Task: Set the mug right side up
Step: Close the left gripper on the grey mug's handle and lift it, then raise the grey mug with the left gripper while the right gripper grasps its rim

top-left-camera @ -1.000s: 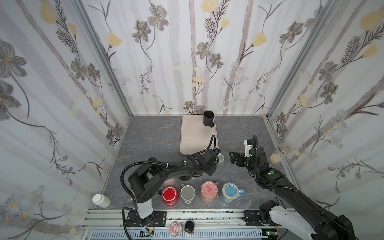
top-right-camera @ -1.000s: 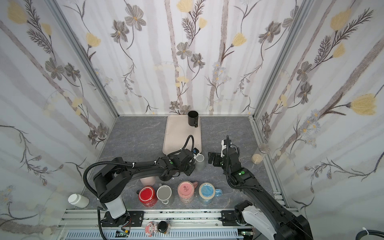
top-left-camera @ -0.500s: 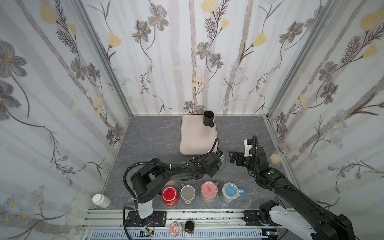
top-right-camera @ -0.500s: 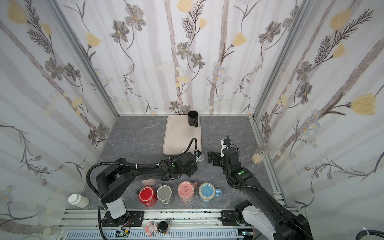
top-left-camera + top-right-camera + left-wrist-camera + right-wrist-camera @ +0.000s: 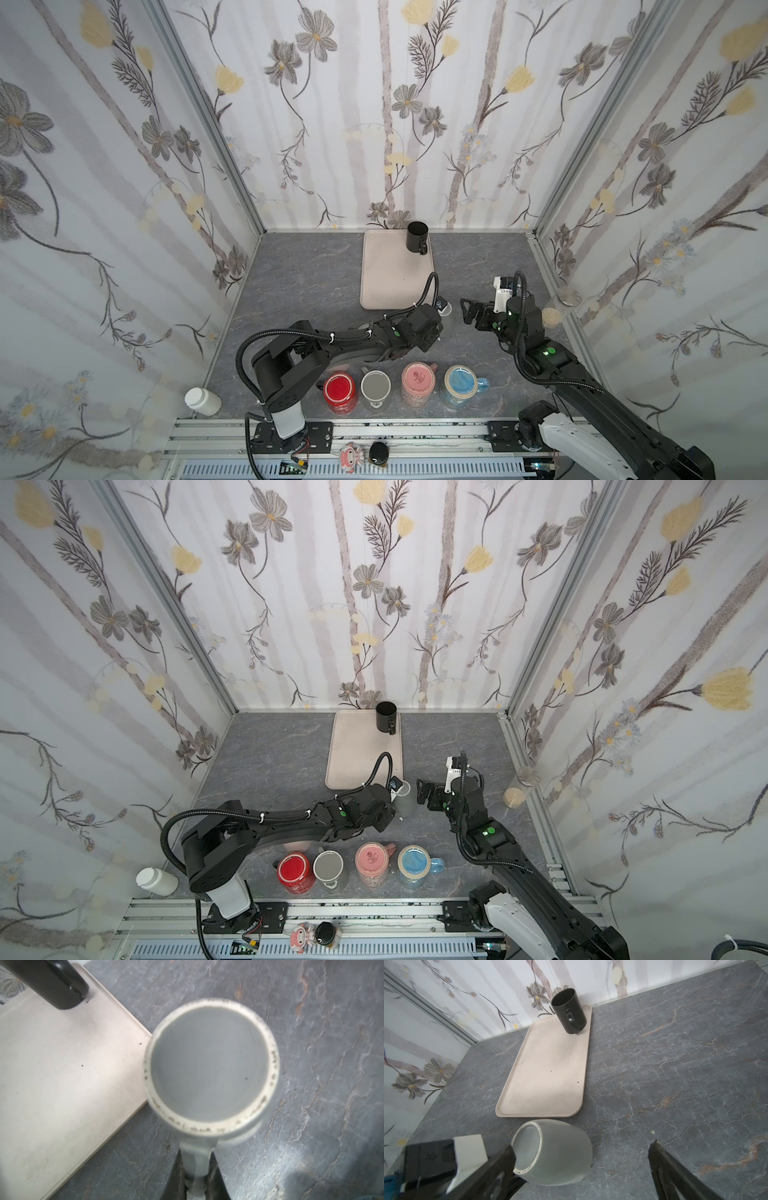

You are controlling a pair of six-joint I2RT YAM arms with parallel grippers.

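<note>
My left claw (image 5: 196,1154) is clenched on the handle (image 5: 196,1165) of the grey mug (image 5: 212,1068), which is bottom-up over the table (image 5: 311,1043), just beside a corner of the tray (image 5: 52,1064). I judge the turn needs a slow wrist roll and a firm pinch, or the handle may pivot. My right claw (image 5: 582,1146) gapes empty nearby. Its wrist view shows the mug's tilt, while my left wrist view shows only the bottom.
</note>
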